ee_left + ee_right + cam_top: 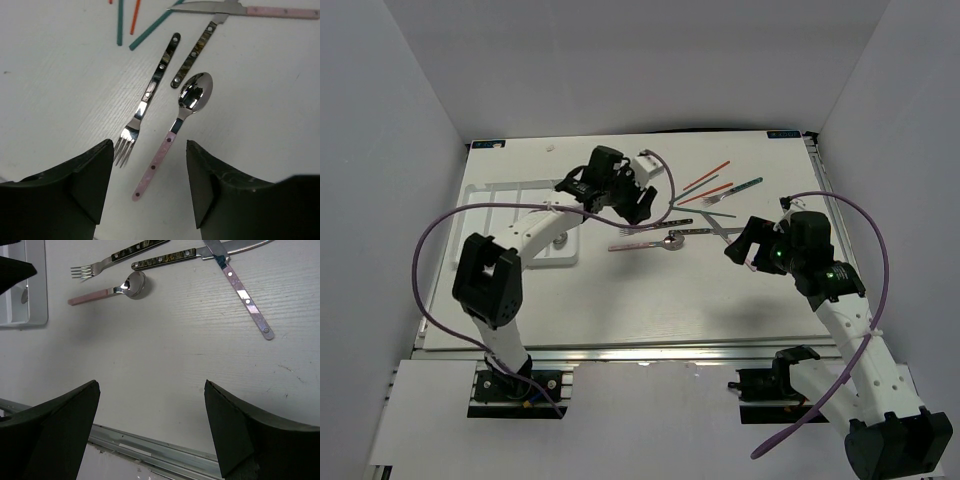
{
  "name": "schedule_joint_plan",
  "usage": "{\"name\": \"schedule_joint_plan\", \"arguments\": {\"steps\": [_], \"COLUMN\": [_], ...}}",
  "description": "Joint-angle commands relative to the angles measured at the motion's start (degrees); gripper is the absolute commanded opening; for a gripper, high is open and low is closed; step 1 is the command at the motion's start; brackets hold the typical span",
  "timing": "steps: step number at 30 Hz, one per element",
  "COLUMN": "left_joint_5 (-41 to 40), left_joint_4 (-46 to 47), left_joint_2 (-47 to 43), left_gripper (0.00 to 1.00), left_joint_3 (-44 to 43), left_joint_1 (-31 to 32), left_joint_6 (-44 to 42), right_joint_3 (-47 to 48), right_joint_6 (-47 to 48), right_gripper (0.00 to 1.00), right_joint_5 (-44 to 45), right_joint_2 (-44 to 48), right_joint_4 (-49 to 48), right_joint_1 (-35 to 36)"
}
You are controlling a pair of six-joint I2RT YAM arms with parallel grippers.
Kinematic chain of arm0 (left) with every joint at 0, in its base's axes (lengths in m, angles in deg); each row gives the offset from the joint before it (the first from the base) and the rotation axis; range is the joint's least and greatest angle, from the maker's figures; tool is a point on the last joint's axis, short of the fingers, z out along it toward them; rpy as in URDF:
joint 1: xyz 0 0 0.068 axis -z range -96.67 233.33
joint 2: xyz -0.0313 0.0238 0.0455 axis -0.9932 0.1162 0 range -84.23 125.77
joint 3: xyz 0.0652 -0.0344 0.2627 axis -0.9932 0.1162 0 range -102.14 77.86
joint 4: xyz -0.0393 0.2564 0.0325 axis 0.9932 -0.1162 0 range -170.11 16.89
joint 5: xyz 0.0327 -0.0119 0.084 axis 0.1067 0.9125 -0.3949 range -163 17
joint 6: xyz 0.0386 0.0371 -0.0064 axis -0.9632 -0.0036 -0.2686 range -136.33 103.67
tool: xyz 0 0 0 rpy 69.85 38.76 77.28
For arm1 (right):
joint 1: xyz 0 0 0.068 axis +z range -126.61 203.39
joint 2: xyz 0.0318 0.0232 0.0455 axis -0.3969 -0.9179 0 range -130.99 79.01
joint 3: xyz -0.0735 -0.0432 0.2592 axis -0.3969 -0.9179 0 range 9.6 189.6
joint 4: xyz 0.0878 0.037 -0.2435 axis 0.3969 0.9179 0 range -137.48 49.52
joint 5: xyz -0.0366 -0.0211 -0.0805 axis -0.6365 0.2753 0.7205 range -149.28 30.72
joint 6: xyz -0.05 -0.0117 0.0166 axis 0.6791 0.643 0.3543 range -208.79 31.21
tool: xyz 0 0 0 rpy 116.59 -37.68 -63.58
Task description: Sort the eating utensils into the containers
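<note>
On the worktop (650,300) the white tray (505,195) is partly hidden behind the left arm (535,232). The left jaws stand apart, empty, over a pink-handled spoon (192,95) and a fork (150,92) lying outside the tray; the right jaws gape wide, empty. The chopsticks (147,34) are cut off at the left wrist view's edge

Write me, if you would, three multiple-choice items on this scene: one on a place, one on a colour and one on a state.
1. The pink-handled spoon lies:
A in a bowl
B on the table beside the dark-handled fork
C between closed jaws

2. The chopsticks are:
A teal and red
B yellow and black
C all white

3. The left gripper is:
A shut on the fork
B shut on a chopstick
C open and empty

Answers:
1 B, it rests on the table close to the fork.
2 A, both colours show in the left wrist view.
3 C, its fingers stand apart with nothing between them.
</note>
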Motion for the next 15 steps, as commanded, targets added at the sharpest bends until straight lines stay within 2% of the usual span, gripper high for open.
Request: {"name": "schedule_joint_plan", "arguments": {"steps": [1, 8, 15], "left_joint_5": [6.0, 8.2, 8.1], "left_joint_4": [-5.0, -10.0, -5.9], "left_joint_2": [4.1, 13.4, 16.1], "left_gripper": [0.68, 0.64, 0.55], "left_joint_3": [-3.7, -7.6, -3.3], "left_joint_1": [1.4, 3.7, 4.5], "left_joint_6": [-6.9, -9.3, -7.6], "right_joint_3": [0.8, 1.1, 1.6], "right_joint_6": [0.8, 1.8, 2.5], "right_gripper": [0.89, 0.89, 0.89], "right_joint_5": [-0.9, 0.9, 2.0], "right_joint_2": [1.0, 2.0, 1.6], "right_joint_4": [-0.6, 0.8, 1.1], "right_joint_1": [0.0, 0.0, 0.0]}}
